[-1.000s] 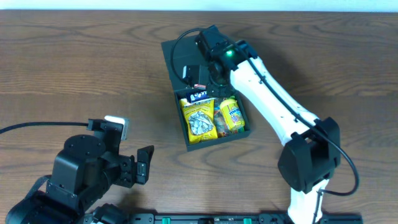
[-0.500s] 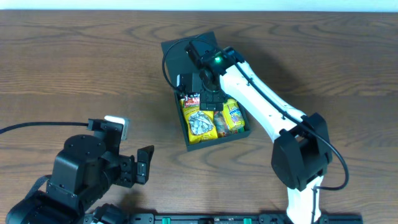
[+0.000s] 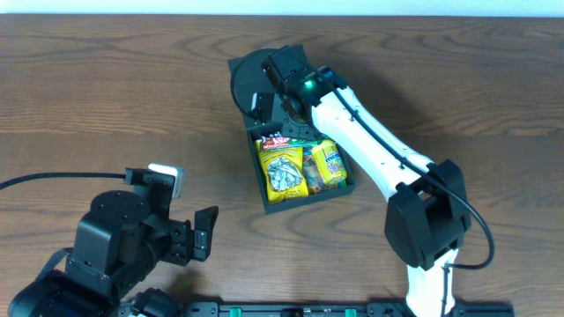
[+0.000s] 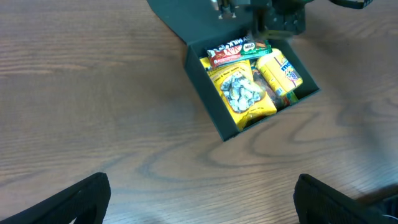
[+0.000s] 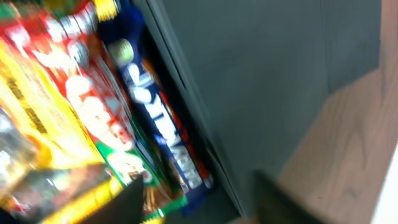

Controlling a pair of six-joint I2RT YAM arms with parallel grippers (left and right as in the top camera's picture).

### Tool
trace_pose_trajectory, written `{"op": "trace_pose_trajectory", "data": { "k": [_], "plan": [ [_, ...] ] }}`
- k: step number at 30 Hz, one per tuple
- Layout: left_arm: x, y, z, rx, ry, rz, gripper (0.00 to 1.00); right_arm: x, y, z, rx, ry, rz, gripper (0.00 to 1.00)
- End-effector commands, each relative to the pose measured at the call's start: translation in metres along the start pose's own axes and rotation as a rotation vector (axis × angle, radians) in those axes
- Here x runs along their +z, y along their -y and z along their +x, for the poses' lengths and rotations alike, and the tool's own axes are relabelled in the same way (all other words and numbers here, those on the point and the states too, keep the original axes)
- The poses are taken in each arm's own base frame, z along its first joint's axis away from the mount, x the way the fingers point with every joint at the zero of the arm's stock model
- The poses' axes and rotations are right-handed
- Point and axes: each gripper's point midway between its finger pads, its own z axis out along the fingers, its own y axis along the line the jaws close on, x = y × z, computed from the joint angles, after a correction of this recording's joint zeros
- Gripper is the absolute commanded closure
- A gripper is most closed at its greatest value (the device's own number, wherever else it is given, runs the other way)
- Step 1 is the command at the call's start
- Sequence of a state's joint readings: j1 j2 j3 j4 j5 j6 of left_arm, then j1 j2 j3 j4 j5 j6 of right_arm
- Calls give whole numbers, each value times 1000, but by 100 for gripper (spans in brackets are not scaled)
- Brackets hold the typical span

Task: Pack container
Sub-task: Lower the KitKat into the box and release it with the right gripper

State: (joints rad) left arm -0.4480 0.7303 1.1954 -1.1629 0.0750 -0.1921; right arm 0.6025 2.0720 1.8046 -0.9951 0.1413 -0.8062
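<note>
The container (image 3: 310, 200) is a dark box in mid table with its lid flap (image 3: 249, 76) open and lying back to the far left. Inside are a yellow packet (image 3: 284, 169), a yellow tub (image 3: 328, 163) and a red packet (image 3: 275, 139) at the back. My right gripper (image 3: 286, 110) hovers over the box's back edge, open and empty. Its blurred wrist view shows a blue packet (image 5: 158, 124), a red packet (image 5: 81, 93) and the lid (image 5: 261, 68). My left gripper (image 3: 207, 233) is open and empty near the front left. Its view shows the container (image 4: 208, 102).
Bare wood table (image 3: 106, 97) surrounds the box on all sides. The white right arm (image 3: 379, 150) slants from the front right over the box's right side. The left arm's dark base (image 3: 115, 246) fills the front left corner.
My right gripper dipped into the back of the box, then drew back toward the lid. A red packet now lies at the back of the box. The left arm has not moved.
</note>
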Motion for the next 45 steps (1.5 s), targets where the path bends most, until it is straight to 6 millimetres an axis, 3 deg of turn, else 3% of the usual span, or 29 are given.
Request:
{"op": "trace_pose_trajectory", "data": {
  "k": [1,3,8,11,18,24,33,45],
  "plan": [
    [-6,0,-6,19,25,0,5,3,-6,-16,171,69,-38,99],
    [-6,0,-6,19,24,0,5,3,-4,-21,256,91,-43,99],
    [-6,0,-6,19,25,0,5,-5,-34,-53,274,254,-245,98],
    [-6,0,-6,19,24,0,5,-2,-44,-59,297,279,-310,98],
    [-6,0,-6,19,24,0,5,21,-61,-48,335,208,-367,98],
    [-6,0,-6,19,24,0,4,24,-68,-38,338,165,-382,99],
    [-6,0,-6,19,24,0,4,21,-62,-33,392,141,-356,99],
    [-6,0,-6,19,24,0,5,13,-34,-7,715,81,-310,99]
  ]
}}
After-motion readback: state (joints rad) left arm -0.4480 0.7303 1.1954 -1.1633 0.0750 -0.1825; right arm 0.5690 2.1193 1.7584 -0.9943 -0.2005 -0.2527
